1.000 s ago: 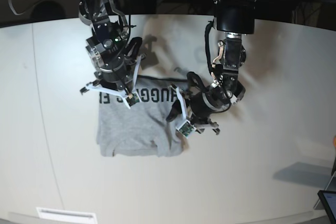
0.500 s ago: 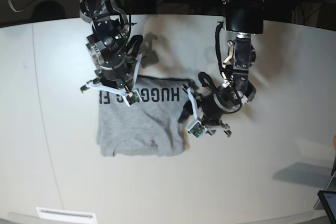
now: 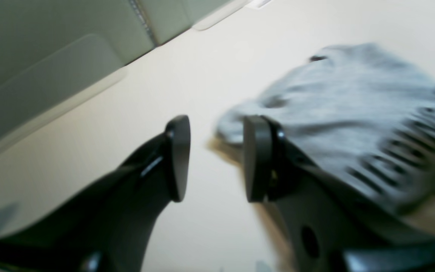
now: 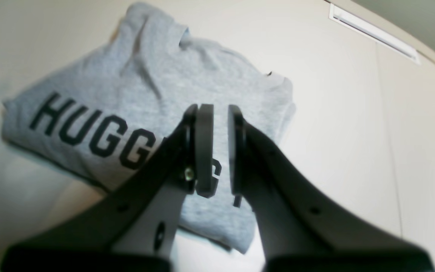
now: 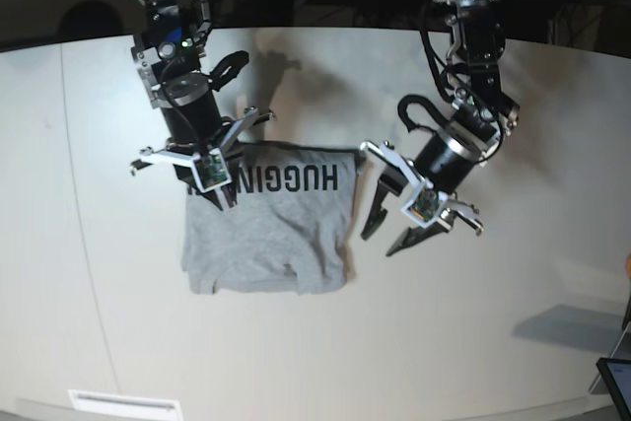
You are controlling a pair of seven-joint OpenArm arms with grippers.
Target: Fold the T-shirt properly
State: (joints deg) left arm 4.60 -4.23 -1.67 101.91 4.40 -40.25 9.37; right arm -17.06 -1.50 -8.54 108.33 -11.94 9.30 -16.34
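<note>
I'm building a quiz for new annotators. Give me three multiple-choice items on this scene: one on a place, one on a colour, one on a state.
1. Where is the left hand?
A. Over the T-shirt's middle
B. Off the T-shirt's edge, above the table
C. Out of view

2. What colour is the T-shirt?
A. Grey with black letters
B. White with red letters
C. Plain blue

3. How is the right hand?
A. Wide open
C. Clamping a sleeve
B. Nearly shut, empty

Key: B, bare table lies under it; A, both wrist views show it; C, its pads stand close with nothing between.
</note>
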